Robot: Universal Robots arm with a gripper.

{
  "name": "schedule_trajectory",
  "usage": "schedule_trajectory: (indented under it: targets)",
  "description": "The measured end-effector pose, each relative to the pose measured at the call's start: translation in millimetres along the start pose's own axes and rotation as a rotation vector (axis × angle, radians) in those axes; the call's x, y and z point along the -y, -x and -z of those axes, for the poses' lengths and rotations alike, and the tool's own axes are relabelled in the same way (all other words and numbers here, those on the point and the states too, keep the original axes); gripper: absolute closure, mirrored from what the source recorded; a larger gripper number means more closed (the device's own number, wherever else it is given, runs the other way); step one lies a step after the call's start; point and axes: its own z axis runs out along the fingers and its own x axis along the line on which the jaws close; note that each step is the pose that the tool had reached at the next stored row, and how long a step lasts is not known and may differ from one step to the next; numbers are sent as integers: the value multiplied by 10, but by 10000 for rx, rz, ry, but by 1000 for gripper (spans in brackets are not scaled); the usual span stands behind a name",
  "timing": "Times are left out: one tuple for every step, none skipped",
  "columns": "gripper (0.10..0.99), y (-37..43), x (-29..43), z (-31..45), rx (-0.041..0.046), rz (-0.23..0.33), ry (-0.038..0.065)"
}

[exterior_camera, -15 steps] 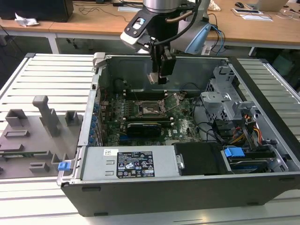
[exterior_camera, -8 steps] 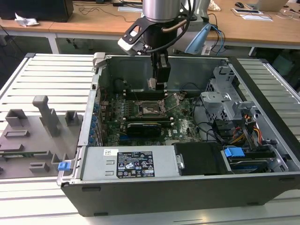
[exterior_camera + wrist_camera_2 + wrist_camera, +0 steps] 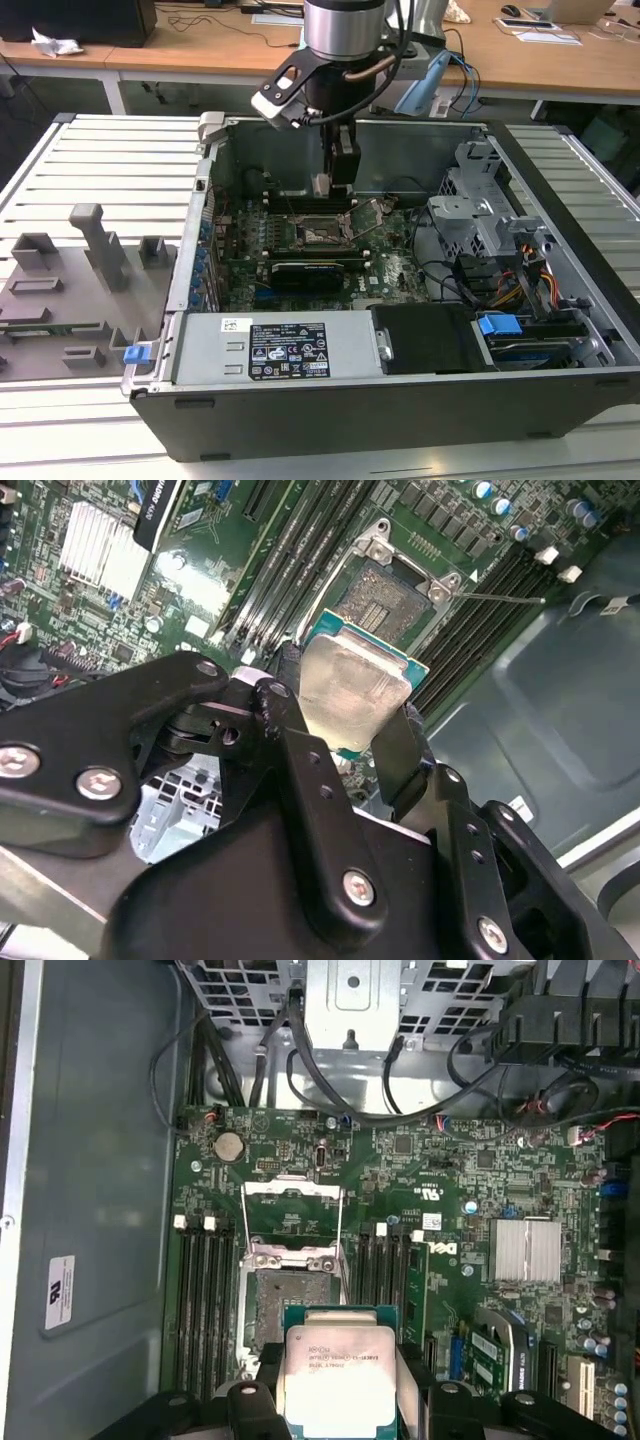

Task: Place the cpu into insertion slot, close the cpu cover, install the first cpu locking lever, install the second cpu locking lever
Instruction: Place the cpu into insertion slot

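Dull silver metal, faintly smeared, capped the cpu (image 3: 338, 1375), its thin green rim pinched at two opposite edges by the black fingers (image 3: 290, 740) of the gripper (image 3: 343, 712), which was clenched on it. It hung flat above the green motherboard (image 3: 440, 1160), just beside the insertion slot (image 3: 290, 1305) and clear of it. The slot lay bare, a black-framed square of fine contacts. The cpu cover (image 3: 292, 1210), a thin steel frame with a square cut-out, was hinged open at one edge of the slot. Seating the cpu well, I judged, meant keeping it level, squaring its edges to the frame and lowering without sideways scrape, since those contacts looked delicate.
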Motion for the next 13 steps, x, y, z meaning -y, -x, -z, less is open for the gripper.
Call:
schedule_trajectory:
  targets:
    - [557,0,0,-6,-2,0,-1]
    - [557,0,1,-13,-3,0,0]
    - [557,1,2,-28,-6,0,1]
    - [557,1,2,-41,-8,1,1]
    - [557,1,3,-51,-10,0,1]
    - [557,1,3,-57,-9,0,0]
    - [557,-4,4,-73,-7,-6,0]
    - [557,-8,5,-89,-8,-16,1]
    - [557,-12,6,-112,-6,-51,1]
    - [557,-16,7,-144,-4,-87,2]
    - [557,-19,9,-177,-4,-91,2]
    - [557,-20,11,-208,-3,-91,2]
    - [557,-20,12,-238,-3,-90,2]
